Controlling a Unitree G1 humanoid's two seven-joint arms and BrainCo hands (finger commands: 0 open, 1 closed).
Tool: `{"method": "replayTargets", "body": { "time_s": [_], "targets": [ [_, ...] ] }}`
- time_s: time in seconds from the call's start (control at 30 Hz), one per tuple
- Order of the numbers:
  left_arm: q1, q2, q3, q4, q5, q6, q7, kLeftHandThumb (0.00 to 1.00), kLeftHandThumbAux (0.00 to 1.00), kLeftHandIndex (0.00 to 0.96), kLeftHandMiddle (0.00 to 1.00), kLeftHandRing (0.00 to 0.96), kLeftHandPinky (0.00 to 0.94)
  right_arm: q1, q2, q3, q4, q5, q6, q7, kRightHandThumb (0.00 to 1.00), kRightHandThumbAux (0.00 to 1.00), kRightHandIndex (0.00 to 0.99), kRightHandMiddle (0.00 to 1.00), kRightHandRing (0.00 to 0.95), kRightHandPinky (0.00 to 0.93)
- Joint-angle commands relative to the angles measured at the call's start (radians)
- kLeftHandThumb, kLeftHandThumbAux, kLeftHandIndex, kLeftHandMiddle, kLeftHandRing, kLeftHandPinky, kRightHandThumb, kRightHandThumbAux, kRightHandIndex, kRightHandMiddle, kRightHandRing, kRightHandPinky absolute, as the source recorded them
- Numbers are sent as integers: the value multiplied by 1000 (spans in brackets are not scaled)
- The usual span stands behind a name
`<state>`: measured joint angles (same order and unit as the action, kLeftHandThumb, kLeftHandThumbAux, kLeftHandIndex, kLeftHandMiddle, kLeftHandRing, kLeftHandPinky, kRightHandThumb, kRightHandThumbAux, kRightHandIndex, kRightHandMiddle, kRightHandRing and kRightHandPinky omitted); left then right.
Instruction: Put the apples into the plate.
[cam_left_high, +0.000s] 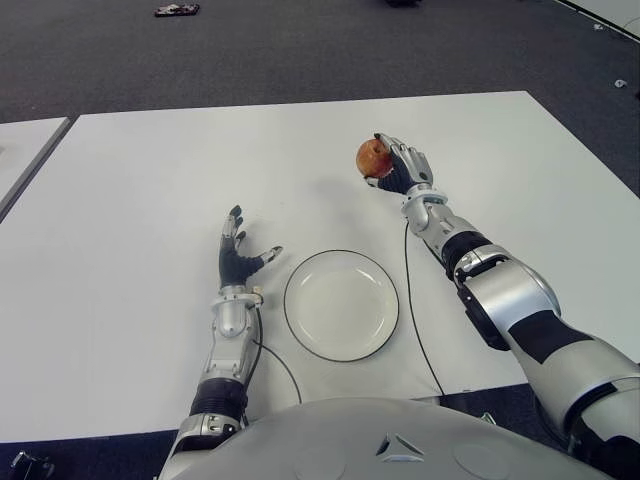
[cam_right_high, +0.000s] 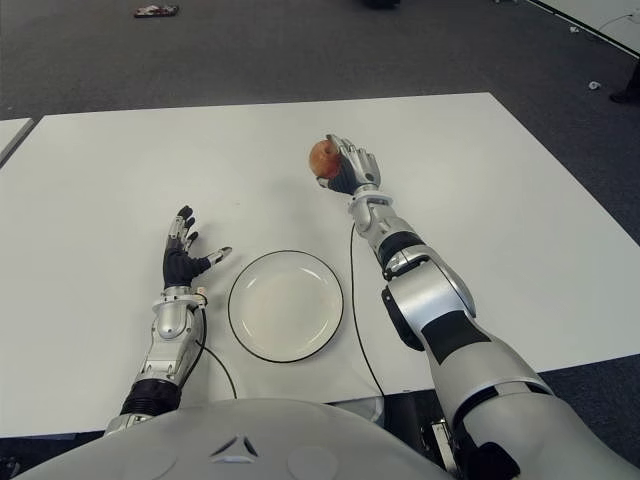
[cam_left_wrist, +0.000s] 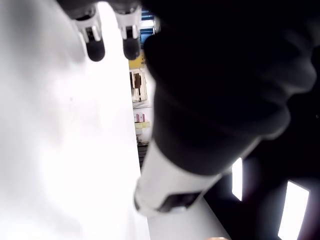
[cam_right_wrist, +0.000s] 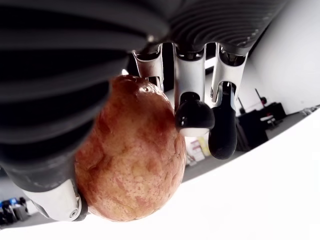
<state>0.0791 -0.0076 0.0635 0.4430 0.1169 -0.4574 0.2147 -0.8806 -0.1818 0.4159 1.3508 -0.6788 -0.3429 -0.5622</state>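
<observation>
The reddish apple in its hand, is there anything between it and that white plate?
Nothing visible: the right hand grips the reddish apple, and only bare white table lies between it and the empty white round plate.

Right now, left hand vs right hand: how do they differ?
The right hand is curled around the apple, held beyond the plate; the left hand holds nothing, fingers spread. The right hand reaches far out over the table; the left shows close in, beside the plate's left rim. Both are over the white table.
</observation>
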Motion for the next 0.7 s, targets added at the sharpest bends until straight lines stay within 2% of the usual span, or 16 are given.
{"method": "replayTargets", "body": {
  "time_s": [0.03,0.33,0.7],
  "targets": [
    [1,-6,-3,29,7,10,14,0,464,0,26,20,34,-24,-11,10,-29,0,-68,-31,749,711,440,873,868,871],
    [-4,-5,-2,37,8,14,18,0,465,0,27,23,37,-35,-39,13,-47,1,-146,-52,750,710,439,887,877,874],
    [-6,-2,-2,41,6,12,14,0,472,0,25,21,36,-37,-64,-14,-76,30,-234,-47,751,710,440,886,879,868]
  ]
}}
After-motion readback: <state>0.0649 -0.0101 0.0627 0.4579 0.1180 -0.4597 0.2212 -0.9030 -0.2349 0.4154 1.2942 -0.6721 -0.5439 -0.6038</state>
